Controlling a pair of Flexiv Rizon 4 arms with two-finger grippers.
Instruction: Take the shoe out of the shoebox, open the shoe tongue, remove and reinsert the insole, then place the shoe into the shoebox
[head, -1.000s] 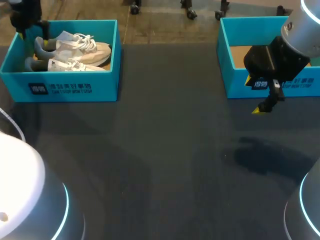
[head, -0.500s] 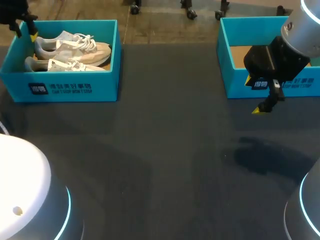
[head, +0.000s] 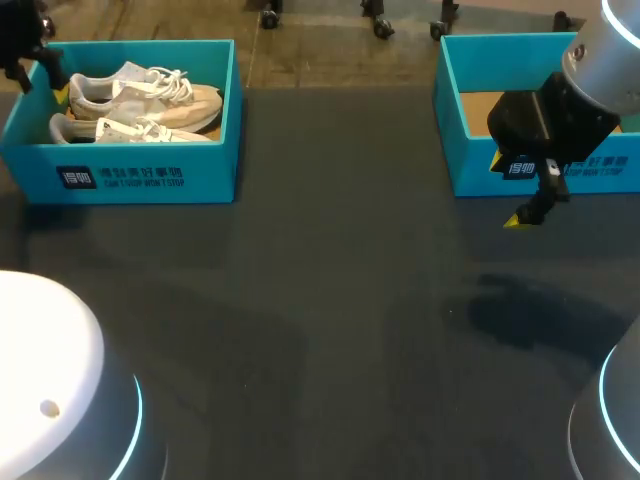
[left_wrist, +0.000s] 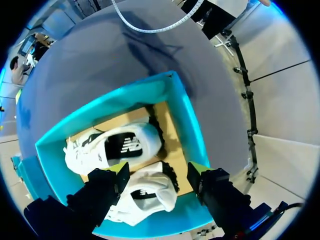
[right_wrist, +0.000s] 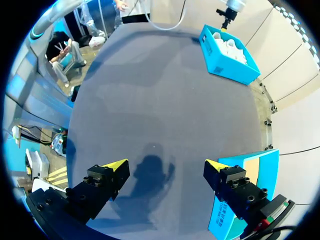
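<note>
Teal shoebox (head: 150, 178) at the table's left holds two white shoes (head: 150, 92) lying side by side. The left gripper (left_wrist: 160, 170) hangs above their heel end, fingers spread wide, gripping nothing. The right gripper (right_wrist: 166, 165), equally wide and empty, hovers over the table near the second box (head: 470, 150). An off-centre descent could pinch both shoes together, or catch the box wall and drag the box.

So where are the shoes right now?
Both white shoes lie side by side in the blue shoebox at the far left of the table in the head view, under the left gripper.
</note>
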